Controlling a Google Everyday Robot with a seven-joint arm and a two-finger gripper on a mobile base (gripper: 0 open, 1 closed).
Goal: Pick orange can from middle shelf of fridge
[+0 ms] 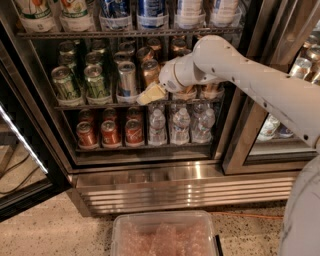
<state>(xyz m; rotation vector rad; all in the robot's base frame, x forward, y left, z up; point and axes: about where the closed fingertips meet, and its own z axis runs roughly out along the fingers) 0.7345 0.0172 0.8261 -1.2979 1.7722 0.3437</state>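
Note:
The fridge (185,190) stands open, with its glass door swung out to the left. The orange can (149,71) leans to the left at the front of the middle shelf (90,106), right of a silver-blue can (127,79). More copper-coloured cans stand behind it. My gripper (151,93) reaches in from the right on the white arm (240,70). It sits at the shelf's front rail, just below and in front of the orange can's lower part. The arm's wrist hides the cans to the right of the orange can.
Green cans (95,80) fill the middle shelf's left side. The rack below holds red cans (110,132) and water bottles (180,125). Large bottles (75,12) stand on the rack above. A clear plastic bin (165,235) sits on the floor in front. A second glass door (260,135) is at the right.

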